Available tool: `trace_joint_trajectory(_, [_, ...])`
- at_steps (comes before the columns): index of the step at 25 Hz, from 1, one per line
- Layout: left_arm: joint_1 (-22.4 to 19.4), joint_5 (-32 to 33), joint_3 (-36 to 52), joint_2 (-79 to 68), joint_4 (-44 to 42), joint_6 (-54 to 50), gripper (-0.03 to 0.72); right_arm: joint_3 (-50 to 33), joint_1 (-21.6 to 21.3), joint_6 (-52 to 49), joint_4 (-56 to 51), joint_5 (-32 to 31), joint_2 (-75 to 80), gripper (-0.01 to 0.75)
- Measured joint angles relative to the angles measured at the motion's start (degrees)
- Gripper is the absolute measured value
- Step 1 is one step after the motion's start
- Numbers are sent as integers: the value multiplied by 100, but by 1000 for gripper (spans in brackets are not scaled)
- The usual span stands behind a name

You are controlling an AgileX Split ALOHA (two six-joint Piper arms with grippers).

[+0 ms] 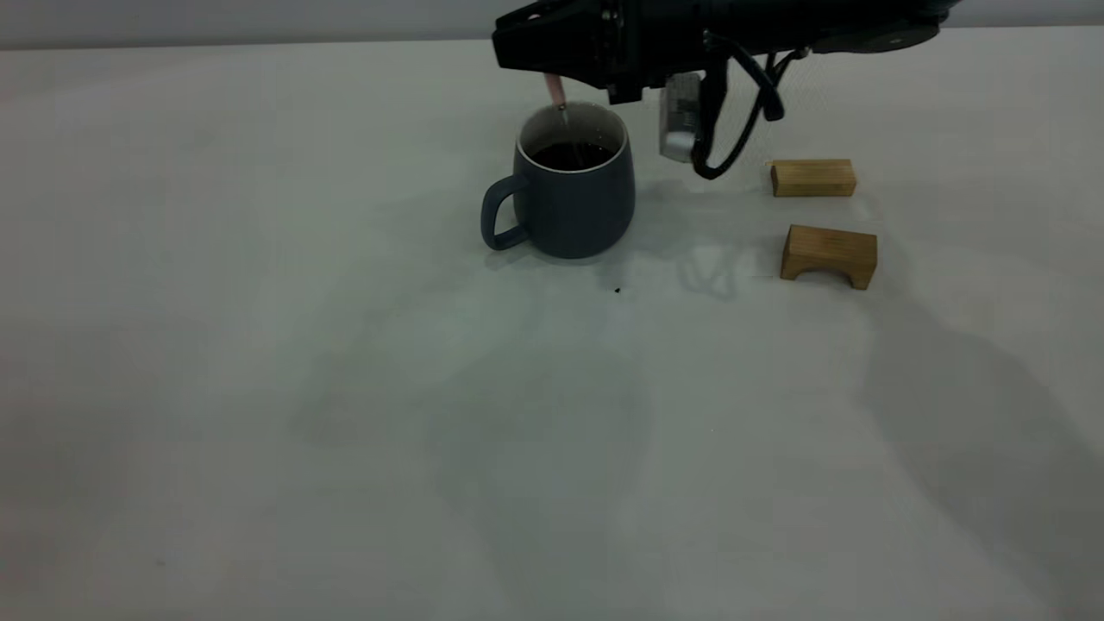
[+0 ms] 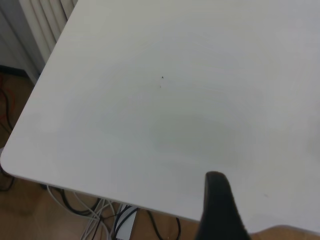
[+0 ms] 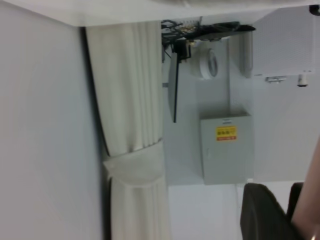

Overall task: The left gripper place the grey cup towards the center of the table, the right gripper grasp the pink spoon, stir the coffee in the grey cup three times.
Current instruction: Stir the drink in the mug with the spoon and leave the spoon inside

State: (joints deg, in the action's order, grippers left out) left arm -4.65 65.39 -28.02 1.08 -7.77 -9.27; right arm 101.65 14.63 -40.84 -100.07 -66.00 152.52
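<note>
The grey cup (image 1: pixel 569 185) stands upright on the table (image 1: pixel 345 414), toward the far middle of the surface, its loop handle on the side away from the wooden blocks. Dark coffee (image 1: pixel 572 155) fills the lower part of its white interior. The pink spoon (image 1: pixel 558 97) is tilted, its pale handle rising above the far rim of the cup and its metal neck reaching down inside toward the liquid.

The right gripper (image 1: pixel 539 53) hangs directly above the cup, the arm stretched nearly level across the top of the exterior view from beyond the blocks, with the wrist camera and a loop of cable drooping just beside the cup. Its fingers are closed on the top of the spoon handle; in the right wrist view a dark finger (image 3: pixel 265 215) lies beside a pale pink strip that appears to be the handle.

Beside the cup, on the side away from its handle, lie a flat wooden block (image 1: pixel 812 178) and, nearer the camera, an arched wooden block (image 1: pixel 829 255).

The left gripper (image 2: pixel 220 210) is well away from the cup, over the table's corner; only one dark finger shows, so whether it is wide or narrow I cannot tell.
</note>
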Motion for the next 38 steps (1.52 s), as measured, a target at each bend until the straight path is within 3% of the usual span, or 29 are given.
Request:
trace_joint_trajectory(10, [0,0,0,0,0,0,567,813,68,0,-21,-16,308,124])
trace_joint_trajectory(18, [0,0,0,0,0,0,567,854,-361,-25,510,-42,334,124])
trace_joint_trajectory(23, [0,-1,0,0,0,0,567,682,-417,-125,753,-55,276,124])
trace_joint_trajectory(28, [0,-1,0,0,0,0,567,529,-254,-249,788,-50,229,124])
trace_joint_trajectory(33, [0,-1,0,0,0,0,567,565,128,-190,151,-50,251,124])
trace_joint_trajectory(38, [0,-1,0,0,0,0,567,736,143,253,27,-57,383,124])
